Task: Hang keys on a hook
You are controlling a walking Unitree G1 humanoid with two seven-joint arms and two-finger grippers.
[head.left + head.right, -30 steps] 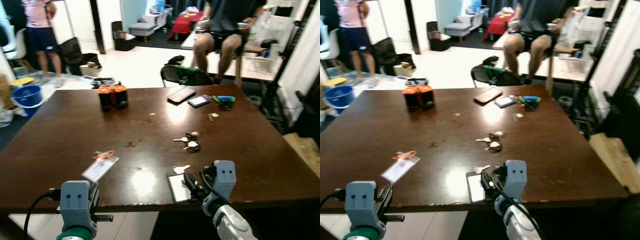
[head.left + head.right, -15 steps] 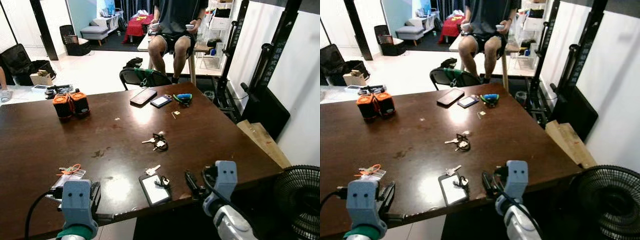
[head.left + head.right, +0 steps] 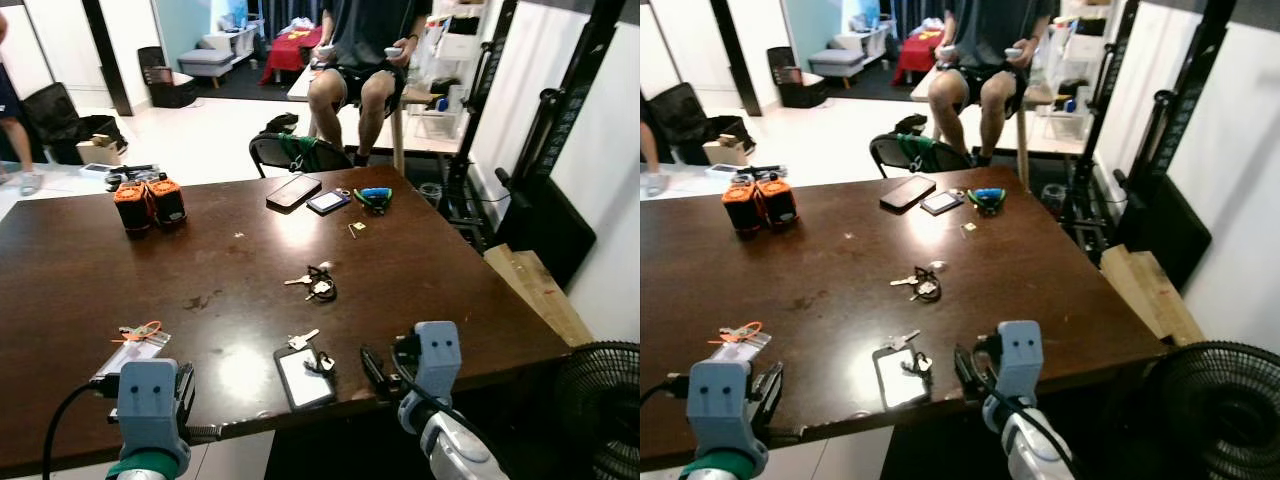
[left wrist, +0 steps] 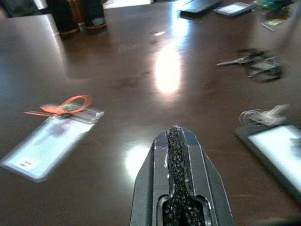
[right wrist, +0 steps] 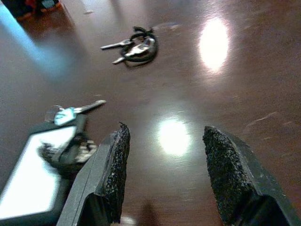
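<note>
The left gripper is hovering pressed closed and empty at seven o'clock over the table, likely idle. The keys are lying at centre. At five o'clock the right gripper is gaping wide, empty, apparently readying a reach.

A bunch of keys on a dark ring lies flat near the middle of the tabletop, silver blades fanned out. A second, smaller key rests nearer the front edge, touching a card holder.
</note>
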